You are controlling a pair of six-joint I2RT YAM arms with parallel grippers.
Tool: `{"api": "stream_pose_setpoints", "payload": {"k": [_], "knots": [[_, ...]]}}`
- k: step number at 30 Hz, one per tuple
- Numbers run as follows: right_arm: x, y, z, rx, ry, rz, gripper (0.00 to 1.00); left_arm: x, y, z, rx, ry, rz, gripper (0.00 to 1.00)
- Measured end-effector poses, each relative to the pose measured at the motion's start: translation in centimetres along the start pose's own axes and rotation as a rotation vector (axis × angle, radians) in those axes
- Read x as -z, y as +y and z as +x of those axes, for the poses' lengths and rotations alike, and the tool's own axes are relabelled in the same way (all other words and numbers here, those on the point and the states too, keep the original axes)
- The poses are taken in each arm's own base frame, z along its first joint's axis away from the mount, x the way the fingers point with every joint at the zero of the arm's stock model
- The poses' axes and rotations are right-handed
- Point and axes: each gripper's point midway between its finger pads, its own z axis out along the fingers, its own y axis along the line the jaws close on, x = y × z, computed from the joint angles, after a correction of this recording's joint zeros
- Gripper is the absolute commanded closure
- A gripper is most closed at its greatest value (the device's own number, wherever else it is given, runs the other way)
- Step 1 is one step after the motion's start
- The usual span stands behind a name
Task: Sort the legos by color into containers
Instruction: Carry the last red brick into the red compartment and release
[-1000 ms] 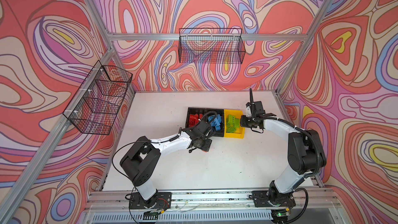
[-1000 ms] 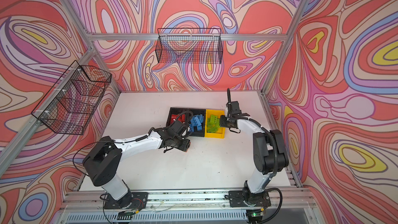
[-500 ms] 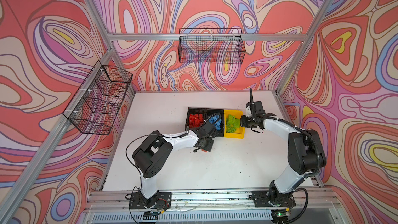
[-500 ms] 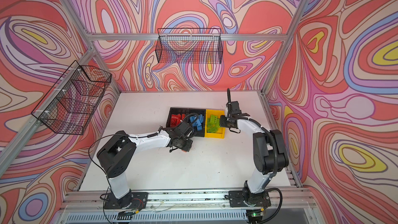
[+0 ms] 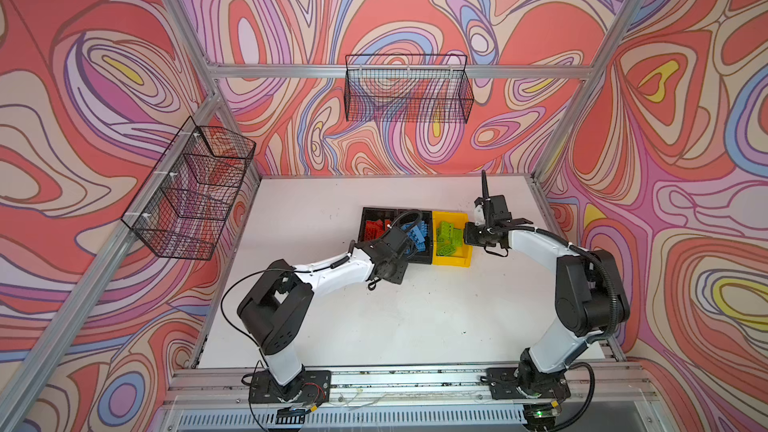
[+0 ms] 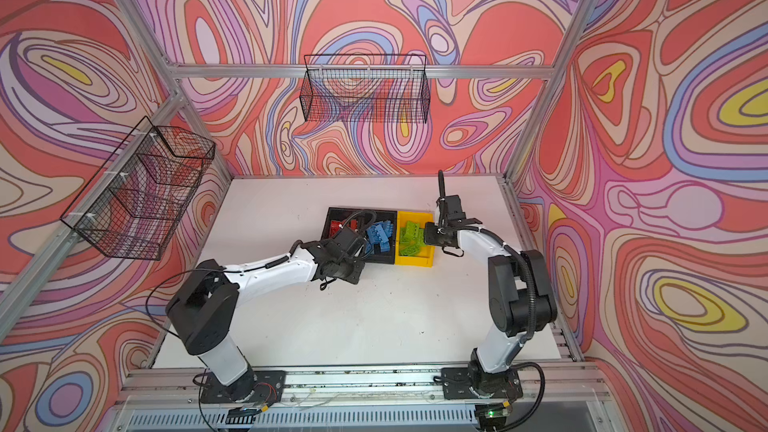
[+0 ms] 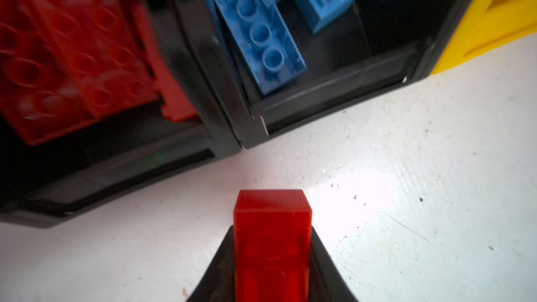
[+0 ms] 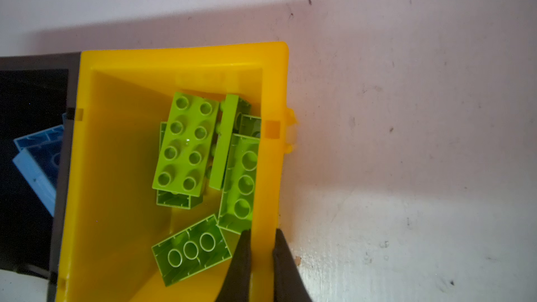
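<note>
Three small plastic bins (image 5: 397,211) sit joined in a row on the white table (image 5: 415,326), toward 12 o'clock from its middle. At the 9 o'clock end, a black bin (image 5: 365,222) holds red studded bricks (image 5: 374,228). Next, the middle black bin (image 5: 422,260) holds blue bricks (image 5: 417,234), and the yellow bin (image 5: 453,261) at 3 o'clock holds lime green bricks (image 5: 449,238). At 6 o'clock from the black bins, the left gripper (image 7: 272,236) squeezes one small red brick (image 7: 273,213). On the yellow bin's 3 o'clock wall, the right gripper (image 8: 263,232) pinches tight.
</note>
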Motion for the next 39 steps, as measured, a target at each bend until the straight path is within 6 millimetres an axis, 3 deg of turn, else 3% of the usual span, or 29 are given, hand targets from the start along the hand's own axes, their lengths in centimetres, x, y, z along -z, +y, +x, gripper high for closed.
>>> {"api": "stream_pose_setpoints", "payload": {"k": [4,7,11,14,19,21,27,30,35,39], "knots": [[0.0,0.0,0.0,0.0,0.0,0.0,0.98,2.7,2.4,-5.7,0.059,-0.135,-0.008,0.72],[0.0,0.0,0.0,-0.001,0.0,0.0,0.98,3.3,4.9,-8.7,0.11,-0.192,-0.027,0.72],[0.0,0.0,0.0,-0.001,-0.001,-0.001,0.98,1.7,8.1,-12.2,0.161,-0.219,-0.055,0.68],[0.0,0.0,0.0,-0.002,-0.001,-0.001,0.98,-0.5,8.9,-13.8,0.161,-0.208,-0.06,0.68],[0.0,0.0,0.0,-0.007,-0.001,-0.001,0.99,-4.3,8.2,-15.2,0.141,-0.175,-0.028,0.62],[0.1,0.0,0.0,-0.007,-0.001,0.0,0.98,-5.3,8.0,-15.5,0.133,-0.166,-0.021,0.51],[0.2,0.0,0.1,-0.009,0.003,0.003,0.98,-5.6,8.1,-15.9,0.124,-0.17,-0.024,0.31],[0.2,0.0,0.1,-0.009,0.004,0.004,0.98,-5.6,8.3,-16.0,0.124,-0.174,-0.034,0.29],[0.2,-0.1,0.2,-0.009,0.006,0.005,0.98,-4.0,9.3,-15.8,0.119,-0.192,-0.065,0.25],[0.2,-0.1,0.2,-0.009,0.007,0.01,0.97,0.9,11.2,-15.8,0.133,-0.269,-0.107,0.23]]}}
